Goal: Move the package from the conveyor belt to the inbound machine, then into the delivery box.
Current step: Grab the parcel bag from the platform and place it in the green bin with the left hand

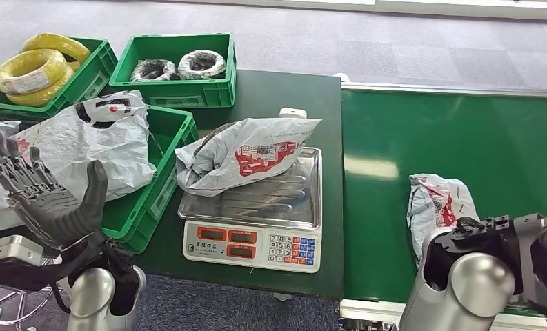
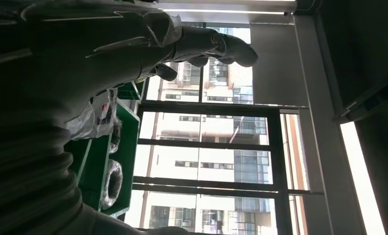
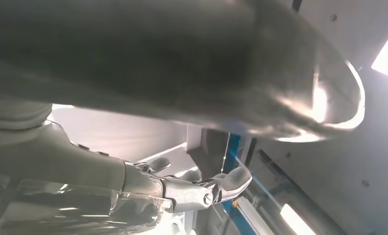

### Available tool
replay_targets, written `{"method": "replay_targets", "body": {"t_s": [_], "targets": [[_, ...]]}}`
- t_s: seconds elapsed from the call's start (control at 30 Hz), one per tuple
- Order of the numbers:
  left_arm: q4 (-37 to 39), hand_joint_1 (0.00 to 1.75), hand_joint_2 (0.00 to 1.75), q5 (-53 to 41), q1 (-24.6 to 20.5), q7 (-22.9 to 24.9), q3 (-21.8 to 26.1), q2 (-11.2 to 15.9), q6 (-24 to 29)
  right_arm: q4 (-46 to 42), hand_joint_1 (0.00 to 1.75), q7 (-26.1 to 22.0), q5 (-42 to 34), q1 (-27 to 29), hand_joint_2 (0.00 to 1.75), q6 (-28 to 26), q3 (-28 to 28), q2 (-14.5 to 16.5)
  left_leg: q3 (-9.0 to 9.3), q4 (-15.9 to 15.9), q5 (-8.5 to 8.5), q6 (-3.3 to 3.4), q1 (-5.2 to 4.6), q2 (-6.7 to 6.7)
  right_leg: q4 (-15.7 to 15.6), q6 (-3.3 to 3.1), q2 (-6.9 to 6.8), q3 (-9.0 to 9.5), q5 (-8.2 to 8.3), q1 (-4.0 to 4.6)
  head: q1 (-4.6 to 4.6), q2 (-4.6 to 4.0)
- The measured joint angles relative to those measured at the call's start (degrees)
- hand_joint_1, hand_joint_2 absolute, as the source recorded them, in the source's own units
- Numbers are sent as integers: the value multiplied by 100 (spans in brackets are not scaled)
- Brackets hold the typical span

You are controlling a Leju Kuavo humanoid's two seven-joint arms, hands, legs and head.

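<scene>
A grey-white package (image 1: 246,155) with red print lies on the steel tray of the inbound scale (image 1: 256,210). A second, similar package (image 1: 439,203) rests on the green conveyor belt (image 1: 463,138) near its front edge. My left hand (image 1: 39,196) hovers palm-up with fingers spread over the front left, beside the green delivery box (image 1: 161,181), and holds nothing. The left hand (image 2: 133,49) reaches out empty in its wrist view. My right arm (image 1: 488,252) sits just in front of the belt package. The right hand (image 3: 201,188) has thumb and fingers apart, empty.
The delivery box holds a large bagged package (image 1: 105,141). Behind it stand a green crate of black cable coils (image 1: 177,69) and a crate of yellow coils (image 1: 39,69). The scale's keypad (image 1: 294,248) faces me at the table's front edge.
</scene>
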Motion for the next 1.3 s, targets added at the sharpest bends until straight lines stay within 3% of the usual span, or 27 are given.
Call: {"method": "replay_targets", "body": {"t_s": [0.17,0.3,0.47,0.57,0.73,0.9,1.1,1.3], "targets": [[160,0,175,-924,-351,87,-18,29,259,-22,0,0,142,227,0,2,54,-8,11,1,2,0,-1,10,0,-1,5,9,2,-1,0,0],[625,0,175,-2314,-856,627,-190,33,404,40,0,0,160,366,0,3,169,-9,11,3,3,0,-2,9,1,0,5,13,5,-1,2,0],[1029,0,175,-2868,-1227,919,-388,34,462,103,0,0,157,454,0,3,257,-5,12,2,2,0,-2,18,2,-1,17,6,7,-2,0,0],[1380,0,175,-3857,-1540,1400,-488,22,432,156,0,0,127,488,0,3,309,0,10,3,3,0,-1,11,1,-1,13,3,7,-1,-1,0],[2852,0,175,-6325,-2686,2644,-874,-152,269,374,0,0,97,501,0,4,465,-3,13,4,6,2,-4,15,1,4,14,10,18,-3,2,0],[4469,0,175,-7596,-3583,3316,-1307,-416,222,551,0,0,58,504,0,5,550,-7,13,7,7,4,-6,17,1,6,17,8,24,-6,1,0],[5990,0,175,-8329,-4101,3678,-1692,-593,-15,633,0,0,76,554,0,5,656,0,9,4,6,3,-4,22,2,5,23,0,23,-4,-1,0],[6625,0,175,-8362,-4279,3706,-1817,-639,-26,673,0,0,79,580,0,5,674,4,7,3,6,3,-4,24,2,5,25,0,23,-4,1,0]]}}
